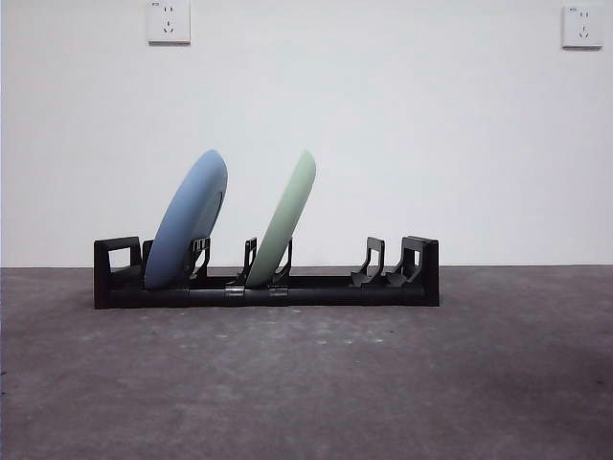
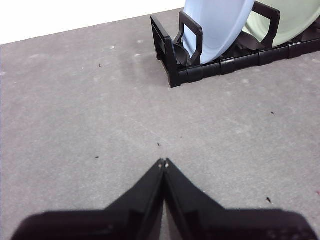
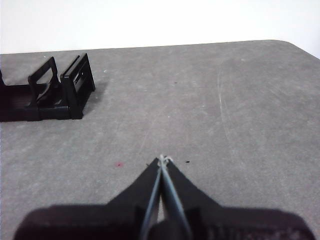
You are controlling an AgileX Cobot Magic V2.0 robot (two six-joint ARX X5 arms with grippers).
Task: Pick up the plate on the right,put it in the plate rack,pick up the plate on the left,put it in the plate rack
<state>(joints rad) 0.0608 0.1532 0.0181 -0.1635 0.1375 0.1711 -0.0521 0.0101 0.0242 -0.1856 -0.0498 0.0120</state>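
The left pincer (image 2: 163, 162) hangs low over the bare grey surface (image 2: 90, 125), its two black jaws pressed tip to tip with nothing between them. It points toward the left end of the plate rack (image 2: 172, 60), which lies well apart from it, farther across the surface. The right pincer (image 3: 162, 159) is in the same pose: jaws closed together, empty, tilted down over the surface, with the rack's right end off to its left and farther away. Neither arm shows in the front view.

No writing or brand can be read on anything.

The plate rack (image 1: 316, 292) is a long, low piece of black plastic sitting square on the surface, with blocky ends and pairs of upright slotted dividers along its length. Two plates stand in it on edge, both leaning to the right. The blue plate (image 1: 187, 225) sits in the slot next to the left end block, smooth and matte, its rim resting against a divider. The pale green plate (image 1: 285, 220) stands in the next slot toward the middle, thinner in profile and apart from the blue one. The dividers at the right end hold nothing.

The surface is a rough, mottled dark grey with small specks. Behind it is a plain white wall with two white power sockets (image 1: 169, 21) set high up.
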